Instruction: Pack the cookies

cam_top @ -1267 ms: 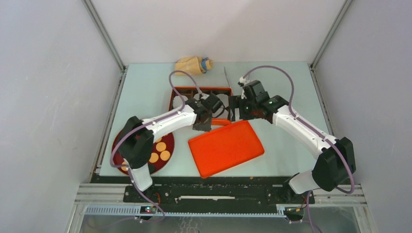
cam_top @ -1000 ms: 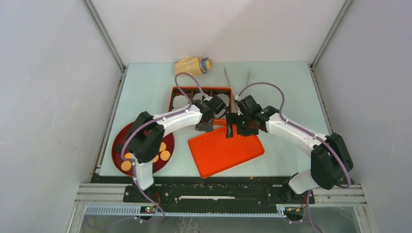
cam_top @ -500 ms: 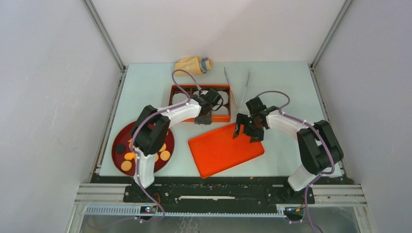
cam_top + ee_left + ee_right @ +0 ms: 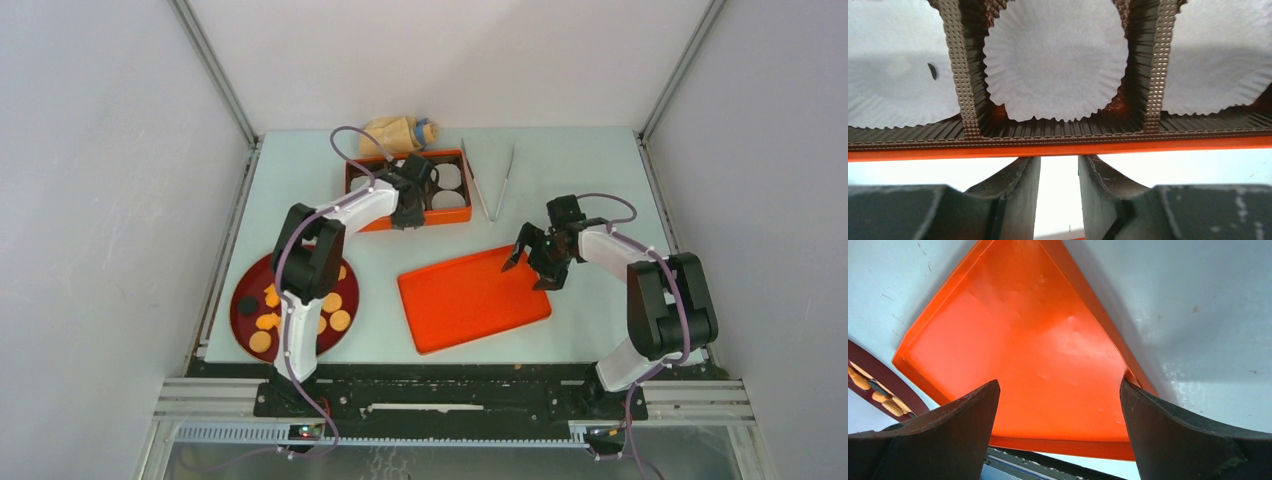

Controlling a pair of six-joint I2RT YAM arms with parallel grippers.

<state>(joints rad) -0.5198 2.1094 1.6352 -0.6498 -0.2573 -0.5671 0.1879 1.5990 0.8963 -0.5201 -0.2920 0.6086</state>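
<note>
Several orange-tan cookies (image 4: 331, 302) and a dark one (image 4: 245, 305) lie on the dark red plate (image 4: 243, 283) at the near left; some also show in the right wrist view (image 4: 858, 380). The orange box (image 4: 454, 216) with brown dividers and white paper liners (image 4: 1055, 60) stands at the back centre. My left gripper (image 4: 408, 218) is at its near rim (image 4: 1198, 145), its fingers (image 4: 1023, 185) a narrow gap apart with nothing between them (image 4: 1059, 160). My right gripper (image 4: 528, 270) is wide open and empty (image 4: 1059, 385) over the far right corner of the flat orange lid (image 4: 473, 297).
Metal tongs (image 4: 492, 180) lie on the table right of the box. A tan bag (image 4: 398, 132) lies at the back edge behind the box. The lid (image 4: 1023, 340) lies between the plate and my right arm.
The orange box has slid back and to the left with my left gripper at its near rim. My right gripper has moved right and nearer, away from the box; the lid has shifted slightly right.
</note>
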